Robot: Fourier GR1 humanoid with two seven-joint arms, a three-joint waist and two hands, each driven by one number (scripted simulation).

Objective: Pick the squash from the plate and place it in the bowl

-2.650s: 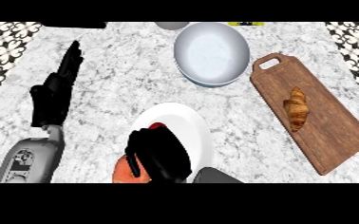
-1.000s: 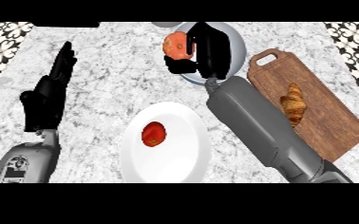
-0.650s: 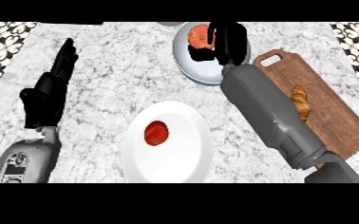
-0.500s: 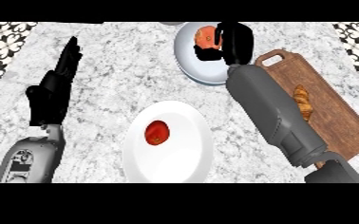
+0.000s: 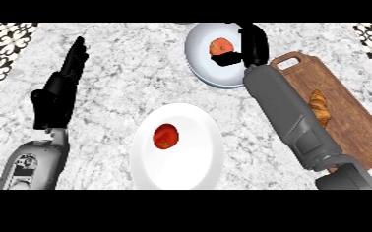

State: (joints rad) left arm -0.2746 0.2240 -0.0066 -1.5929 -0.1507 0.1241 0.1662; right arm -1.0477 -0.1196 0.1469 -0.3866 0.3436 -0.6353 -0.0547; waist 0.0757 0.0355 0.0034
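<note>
Two hands in this one, and only the right hand [image 5: 243, 46] is doing anything: it's reaching out over the bowl [image 5: 205, 63] at the far side of the counter [image 5: 131, 78], with the orange squash [image 5: 220, 46] sitting right against its fingers, inside the bowl's rim. Honestly I can't tell if the fingers are curled round it or have let go, since the thumb side covers the contact. So I'd say the job is nearly done: squash is off the plate [image 5: 196, 152] and in or just over the bowl, and what's left is letting go (if it hasn't) and pulling the arm back. The plate, near and a bit left of the bowl, has a red tomato-looking thing [image 5: 166, 136] on it. Left hand [image 5: 59, 88] is resting at the left edge, fingers straight. Off to the right there's a board [image 5: 309, 81] with a croissant [image 5: 319, 107].
</note>
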